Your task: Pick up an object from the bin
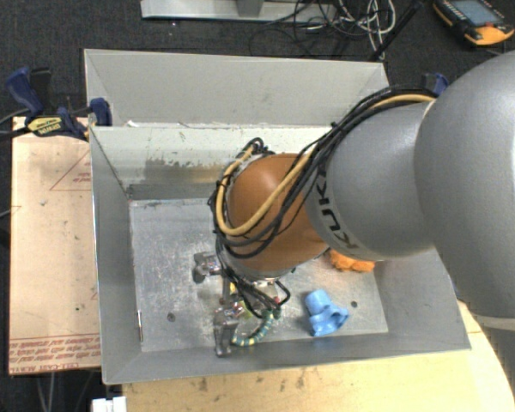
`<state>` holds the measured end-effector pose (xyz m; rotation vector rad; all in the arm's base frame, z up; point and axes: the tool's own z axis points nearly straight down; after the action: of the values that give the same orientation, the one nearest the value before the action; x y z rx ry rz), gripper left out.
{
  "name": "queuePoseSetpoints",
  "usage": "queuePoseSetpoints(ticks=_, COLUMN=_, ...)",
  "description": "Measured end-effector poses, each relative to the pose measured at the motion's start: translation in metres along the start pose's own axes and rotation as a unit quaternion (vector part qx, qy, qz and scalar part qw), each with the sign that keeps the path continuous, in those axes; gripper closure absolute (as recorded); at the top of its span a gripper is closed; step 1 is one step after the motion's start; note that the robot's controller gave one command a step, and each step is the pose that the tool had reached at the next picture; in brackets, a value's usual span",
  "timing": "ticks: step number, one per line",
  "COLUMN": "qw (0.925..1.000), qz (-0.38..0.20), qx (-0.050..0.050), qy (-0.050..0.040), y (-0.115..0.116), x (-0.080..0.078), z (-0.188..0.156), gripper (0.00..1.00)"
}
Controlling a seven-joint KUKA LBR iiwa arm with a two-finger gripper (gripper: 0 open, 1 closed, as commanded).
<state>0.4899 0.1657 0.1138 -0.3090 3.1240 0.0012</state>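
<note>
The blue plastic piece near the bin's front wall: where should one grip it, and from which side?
Probably across the narrower upper end of the blue piece, coming straight down. It lies alone on the bin floor with bare metal on both sides; its lower end widens into lobes, harder to pinch.

The one camera looks down on the grey metal bin [112, 256] from above and somewhat to one side, tilted so that the far wall [240, 88] shows its inner face. It is near: the bin spans most of the view, edged by pale wooden boards at left and front, with dark floor [34, 24] beyond. The arm [412, 178] looms large at right, probably rising close to the lens.
</note>
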Motion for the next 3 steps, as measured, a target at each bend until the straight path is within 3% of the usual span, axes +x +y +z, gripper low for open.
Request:
queuePoseSetpoints(ticks=1, qw=1.0000, qz=0.001, qx=0.000, qy=0.0016, y=-0.008, x=0.004, z=0.011, gripper=0.00)
queuePoseSetpoints(ticks=2, qw=0.9993, qz=0.038, qx=-0.001, qy=-0.0014, y=-0.037, x=0.011, z=0.029, gripper=0.00)
queuePoseSetpoints(ticks=3, qw=0.9971, qz=0.076, qx=-0.001, qy=0.0006, y=-0.079, x=-0.010, z=0.041, gripper=0.00)
